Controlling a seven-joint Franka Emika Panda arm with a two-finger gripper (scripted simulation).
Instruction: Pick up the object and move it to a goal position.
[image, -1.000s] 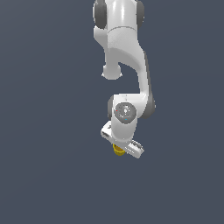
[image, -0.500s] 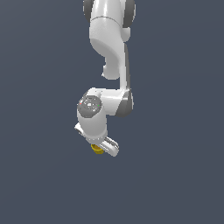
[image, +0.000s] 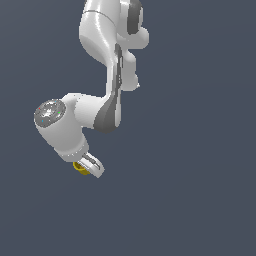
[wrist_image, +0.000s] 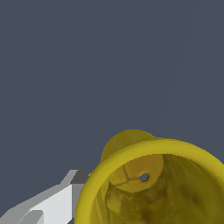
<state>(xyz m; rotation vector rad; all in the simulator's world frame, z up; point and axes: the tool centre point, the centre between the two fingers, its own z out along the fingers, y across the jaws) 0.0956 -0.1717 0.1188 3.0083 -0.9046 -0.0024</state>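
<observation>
- In the exterior view, the white arm (image: 107, 60) came down from the top edge and bent toward that view's left, ending in a rounded wrist joint (image: 55, 120) with a grey, speckled cap.
- Below that joint, the gripper (image: 86, 167) hung over a plain dark grey-blue ground (image: 200, 190), pointing down and a little toward the exterior view's right.
- The yellow cup (image: 78, 166) sat at the gripper's tip, mostly hidden by the white finger (image: 94, 166) on its right in that view; only a small yellow patch showed.
- The gripper was clamped onto the yellow cup, which touched the finger and appeared to be off the ground, though the exterior view gave no clear shadow to confirm its height.
- In the wrist view, the yellow cup (wrist_image: 153, 183) filled the near corner, with its round rim toward the camera and its hollow inside open to view.
- A small dark hole showed in the cup's inner base.
- One white and grey finger (wrist_image: 52, 203) lay against the cup's outer wall; the other finger was out of sight.
</observation>
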